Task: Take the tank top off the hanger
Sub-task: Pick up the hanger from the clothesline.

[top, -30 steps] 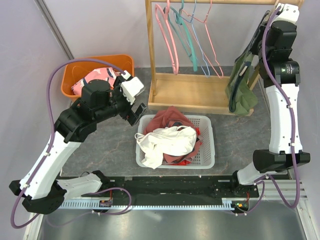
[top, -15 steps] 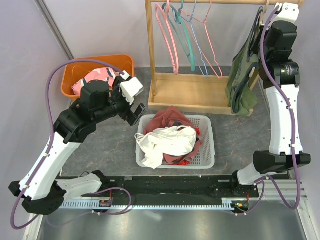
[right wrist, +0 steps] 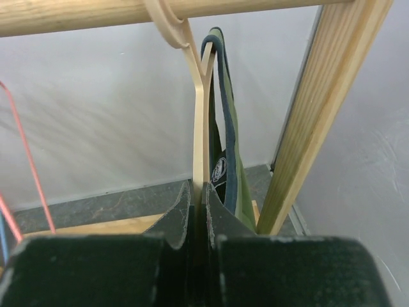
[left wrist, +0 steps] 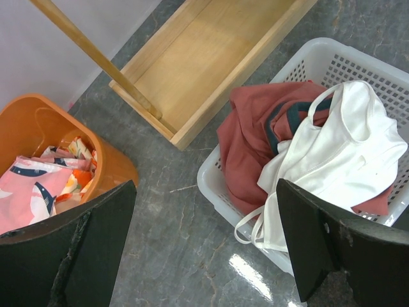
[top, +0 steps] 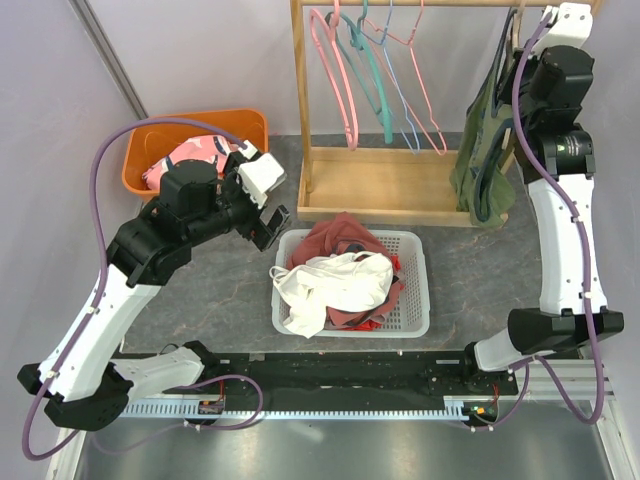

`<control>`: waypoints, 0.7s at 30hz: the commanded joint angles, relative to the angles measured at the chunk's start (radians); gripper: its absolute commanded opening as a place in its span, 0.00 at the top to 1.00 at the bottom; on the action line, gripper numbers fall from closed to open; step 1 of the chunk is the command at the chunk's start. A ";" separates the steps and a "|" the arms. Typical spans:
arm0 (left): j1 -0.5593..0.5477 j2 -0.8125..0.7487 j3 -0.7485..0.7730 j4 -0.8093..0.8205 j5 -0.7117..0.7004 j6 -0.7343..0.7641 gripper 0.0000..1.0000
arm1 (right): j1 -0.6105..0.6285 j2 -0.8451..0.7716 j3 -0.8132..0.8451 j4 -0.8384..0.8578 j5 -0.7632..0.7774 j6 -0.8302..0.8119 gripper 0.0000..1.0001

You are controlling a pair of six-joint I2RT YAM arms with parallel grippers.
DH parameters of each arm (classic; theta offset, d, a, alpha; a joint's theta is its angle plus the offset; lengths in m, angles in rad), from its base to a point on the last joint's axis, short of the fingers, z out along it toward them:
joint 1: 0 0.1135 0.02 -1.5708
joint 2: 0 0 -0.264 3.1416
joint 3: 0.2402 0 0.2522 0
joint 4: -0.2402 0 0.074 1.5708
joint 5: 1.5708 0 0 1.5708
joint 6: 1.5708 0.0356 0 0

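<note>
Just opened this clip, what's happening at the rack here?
The right gripper is shut on the neck of the wooden hanger, hooked over the rail with the green tank top on it; nothing is off yet. The left gripper hovers open and empty near the white basket of clothes.

Bright, even overhead light; a small glare spot on the grey marbled desk (left wrist: pixel 246 268) beside the white plastic basket (left wrist: pixel 211 185); near fingers blurred.

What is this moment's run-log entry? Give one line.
right gripper: shut on hanger | tank top: on hanger | hanger: hooked on rail | left gripper: open, holding nothing
</note>
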 commanded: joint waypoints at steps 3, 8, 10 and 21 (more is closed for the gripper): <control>0.007 -0.016 0.013 0.025 0.010 -0.038 0.02 | 0.009 -0.161 -0.053 0.232 -0.163 -0.001 1.00; 0.015 -0.023 0.016 0.027 0.021 -0.046 0.02 | 0.009 -0.216 -0.087 0.171 -0.211 0.051 1.00; 0.018 -0.026 0.014 0.027 0.021 -0.046 0.02 | 0.010 -0.229 -0.096 0.139 -0.212 0.064 1.00; 0.032 -0.051 -0.001 0.024 0.032 -0.049 0.02 | 0.009 -0.397 -0.286 0.068 -0.183 0.142 1.00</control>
